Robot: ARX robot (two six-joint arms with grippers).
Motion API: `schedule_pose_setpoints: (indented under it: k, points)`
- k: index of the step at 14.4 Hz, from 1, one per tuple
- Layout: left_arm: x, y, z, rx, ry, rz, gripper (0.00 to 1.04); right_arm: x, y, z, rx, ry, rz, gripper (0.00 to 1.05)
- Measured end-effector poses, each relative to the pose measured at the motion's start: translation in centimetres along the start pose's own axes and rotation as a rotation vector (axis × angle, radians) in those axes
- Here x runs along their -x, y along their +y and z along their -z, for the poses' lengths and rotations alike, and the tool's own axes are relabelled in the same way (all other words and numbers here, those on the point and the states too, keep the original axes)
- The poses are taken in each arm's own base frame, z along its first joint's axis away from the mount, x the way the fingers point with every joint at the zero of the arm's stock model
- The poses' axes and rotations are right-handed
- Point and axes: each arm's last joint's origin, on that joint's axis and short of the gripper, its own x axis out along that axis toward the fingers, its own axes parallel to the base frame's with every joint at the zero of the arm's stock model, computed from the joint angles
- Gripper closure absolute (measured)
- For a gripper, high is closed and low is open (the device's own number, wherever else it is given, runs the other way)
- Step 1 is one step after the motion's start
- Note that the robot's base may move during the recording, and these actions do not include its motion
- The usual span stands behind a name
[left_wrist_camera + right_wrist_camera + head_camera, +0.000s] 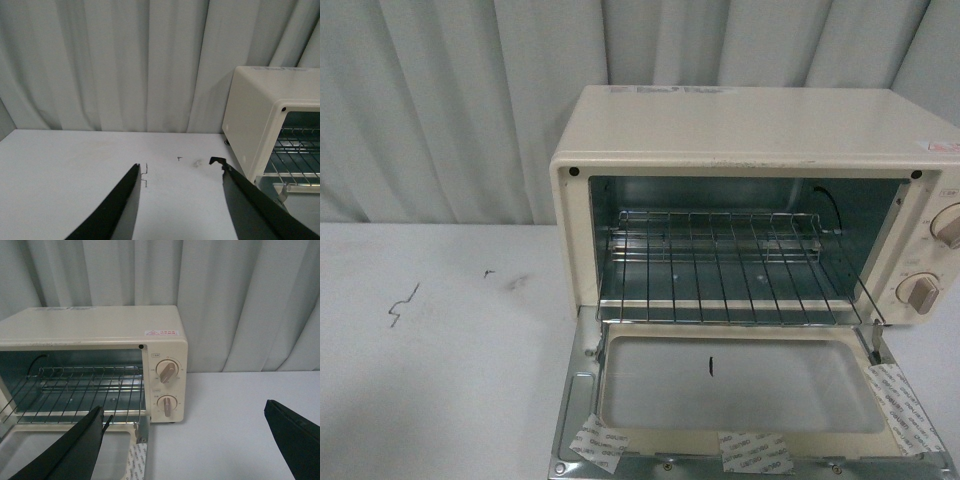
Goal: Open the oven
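The cream-white oven (750, 130) stands on the table with its glass-window door (740, 385) folded down flat toward me. The wire rack (720, 265) shows inside. Two beige knobs (925, 292) sit at its right. The handle is out of view. No arm shows in the front view. My left gripper (180, 172) is open and empty over the bare table, left of the oven (260, 115). My right gripper (182, 415) is open and empty, in front of the oven's knob side (167, 387), with one finger (75, 445) over the open door.
A pale pleated curtain (450, 100) hangs behind the table. The white table top (430, 380) has small dark marks (402, 303) left of the oven. Tape strips (755, 450) are stuck on the door's inner frame.
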Motion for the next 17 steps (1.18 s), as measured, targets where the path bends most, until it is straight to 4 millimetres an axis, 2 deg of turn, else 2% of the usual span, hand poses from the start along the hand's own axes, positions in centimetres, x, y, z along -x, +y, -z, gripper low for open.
schedule_pose_setpoints:
  k: [3, 4, 5, 17]
  points:
    - [0.00, 0.00, 0.00, 0.000, 0.000, 0.000, 0.14, 0.00, 0.00, 0.00, 0.000, 0.000, 0.000, 0.06]
    - [0.00, 0.00, 0.00, 0.000, 0.000, 0.000, 0.05, 0.00, 0.00, 0.00, 0.000, 0.000, 0.000, 0.06]
    - [0.00, 0.00, 0.00, 0.000, 0.000, 0.000, 0.08, 0.00, 0.00, 0.00, 0.000, 0.000, 0.000, 0.06]
    - [0.00, 0.00, 0.01, 0.000, 0.001, 0.000, 0.07, 0.00, 0.00, 0.02, 0.000, 0.003, 0.000, 0.06]
